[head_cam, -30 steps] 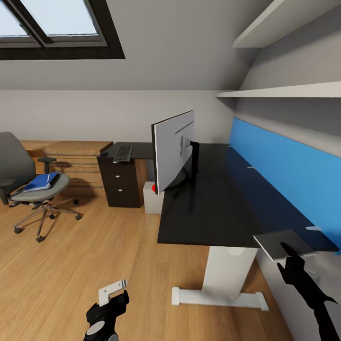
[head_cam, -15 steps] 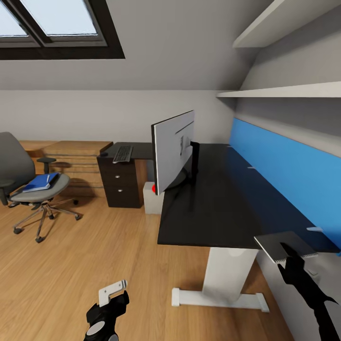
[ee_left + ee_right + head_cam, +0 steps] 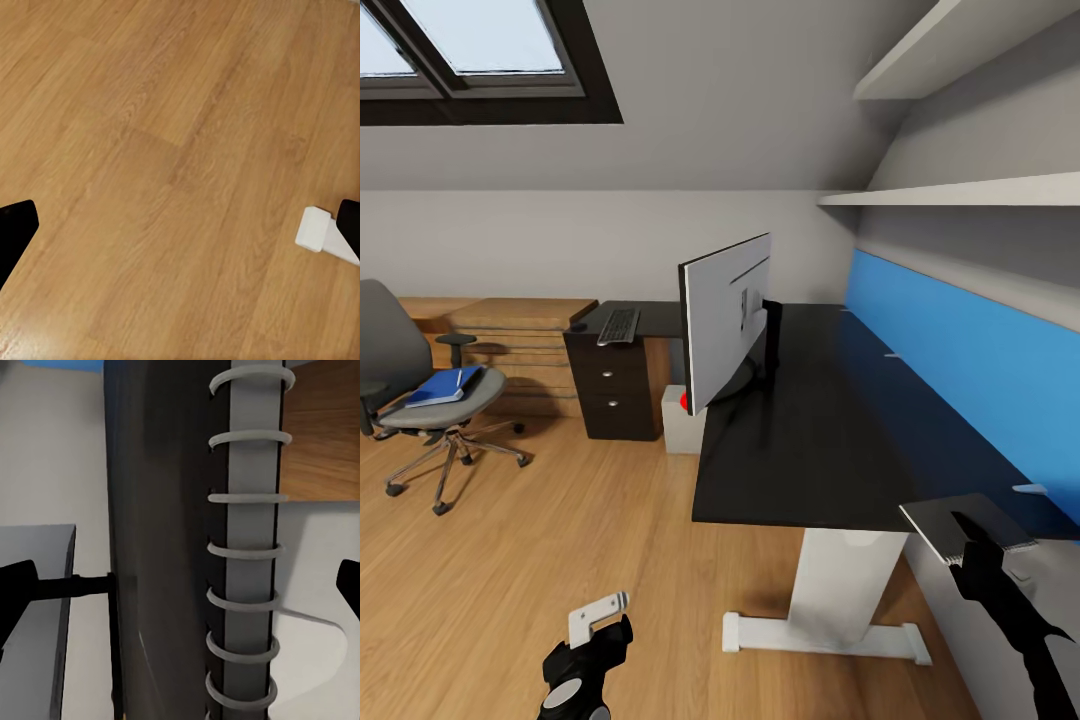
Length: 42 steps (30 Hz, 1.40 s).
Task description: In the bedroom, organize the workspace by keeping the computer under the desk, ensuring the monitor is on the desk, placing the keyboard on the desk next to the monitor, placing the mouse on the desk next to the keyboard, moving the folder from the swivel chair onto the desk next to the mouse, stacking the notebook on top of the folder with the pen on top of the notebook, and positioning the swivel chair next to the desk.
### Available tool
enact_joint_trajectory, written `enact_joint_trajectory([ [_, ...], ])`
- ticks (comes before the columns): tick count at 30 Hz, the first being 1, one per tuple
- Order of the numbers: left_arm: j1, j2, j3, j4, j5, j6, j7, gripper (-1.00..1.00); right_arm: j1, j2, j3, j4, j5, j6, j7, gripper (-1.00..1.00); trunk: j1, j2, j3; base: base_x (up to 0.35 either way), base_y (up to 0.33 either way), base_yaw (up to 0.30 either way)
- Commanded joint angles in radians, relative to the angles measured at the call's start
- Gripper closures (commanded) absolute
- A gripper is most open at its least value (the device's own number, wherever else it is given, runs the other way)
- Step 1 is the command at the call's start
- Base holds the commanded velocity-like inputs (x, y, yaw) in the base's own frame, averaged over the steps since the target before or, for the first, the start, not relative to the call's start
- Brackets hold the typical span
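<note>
Attic bedroom, wood floor (image 3: 560, 540), black desk (image 3: 810, 440) running along the blue wall panel (image 3: 960, 340). My right end effector (image 3: 972, 540) is open around the edge of the spiral notebook (image 3: 960, 520) at the desk's near corner. My left end effector (image 3: 598, 615) is hanging low over bare floor, jaws apart, holding nothing. Monitor (image 3: 725, 315) is standing on the desk, back toward me. Keyboard (image 3: 619, 325) is lying on the far drawer unit (image 3: 612, 395). Blue folder (image 3: 448, 386) is sitting on the swivel chair (image 3: 420, 400), well apart from the desk.
</note>
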Motion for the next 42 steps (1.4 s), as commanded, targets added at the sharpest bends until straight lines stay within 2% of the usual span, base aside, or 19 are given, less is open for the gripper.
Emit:
enact_joint_trajectory([
  [1, -0.001, 0.0, -0.001, -0.001, 0.007, 0.003, 0.007, -1.0, -0.001, 0.0, -0.002, 0.0, -0.003, 0.006, 0.002, -1.0, 0.0, 0.0, -0.001, 0.003, 0.0, 0.0],
  [3, -0.001, 0.0, -0.001, -0.001, 0.007, 0.003, 0.007, -1.0, -0.001, 0.0, -0.002, 0.0, -0.003, 0.006, 0.0, -1.0, 0.0, 0.0, -0.001, 0.002, 0.0, 0.0],
  [4, -0.001, 0.0, -0.001, -0.001, 0.007, 0.003, 0.007, -1.0, -0.001, 0.0, -0.002, 0.0, -0.003, 0.006, -0.004, 1.0, 0.0, 0.0, -0.001, 0.0, 0.0, 0.0],
  [20, -0.001, 0.0, -0.001, 0.0, 0.006, 0.002, 0.007, -1.0, -0.001, 0.0, -0.002, -0.002, -0.005, 0.007, -0.018, 1.0, 0.0, 0.0, -0.001, 0.0, 0.0, 0.0],
  [34, -0.001, 0.0, -0.001, 0.002, 0.005, 0.001, 0.007, -1.0, -0.001, 0.001, -0.003, -0.01, -0.004, 0.005, -0.012, 1.0, -0.054, 0.098, 0.043, 0.0, 0.0, 0.0],
  [37, -0.001, 0.0, -0.001, 0.007, 0.005, 0.001, 0.007, -1.0, -0.001, 0.002, -0.003, -0.014, -0.005, 0.007, -0.012, 1.0, -0.054, 0.098, 0.043, 0.0, 0.0, 0.0],
  [42, -0.001, 0.0, -0.001, 0.015, 0.005, 0.001, 0.006, -1.0, 0.0, 0.058, 0.025, -0.101, -0.002, 0.011, -0.016, 1.0, -0.054, 0.098, 0.043, 0.0, 0.0, 0.0],
])
